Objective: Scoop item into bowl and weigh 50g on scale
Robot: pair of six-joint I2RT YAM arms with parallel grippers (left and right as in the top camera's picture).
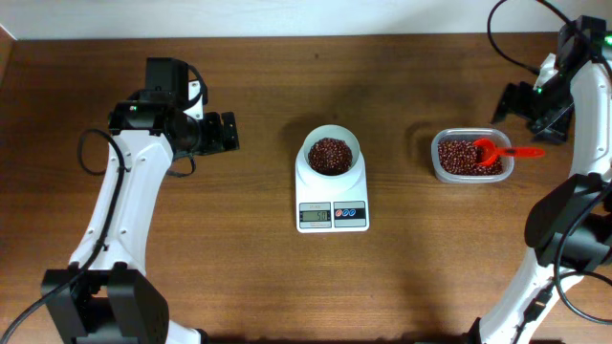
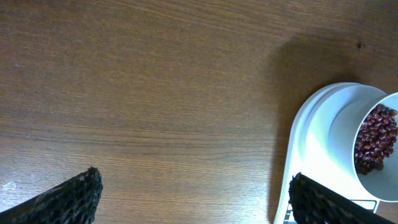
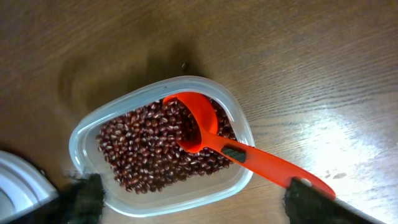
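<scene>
The white scale [image 1: 316,187] stands mid-table with the small white bowl [image 1: 330,131] on it, and red-brown beans [image 1: 330,155] fill the bowl. More beans [image 3: 146,149] lie in a clear tub [image 3: 186,198]. A red scoop [image 3: 202,124] rests in that tub with its handle over the rim. My right gripper [image 3: 202,202] hovers open above the tub's near edge, one finger [image 3: 317,205] overlapping the handle's end, and it holds nothing. My left gripper [image 2: 196,190] is open over bare wood, just left of the scale [image 2: 317,143] and bowl [image 2: 373,182].
The clear tub [image 1: 435,158] with the scoop [image 1: 490,150] sits right of the scale, under my right gripper [image 1: 532,122]. My left gripper [image 1: 229,132] is at mid-left. The scale's display and buttons face the table's front edge. Cables run at the back right.
</scene>
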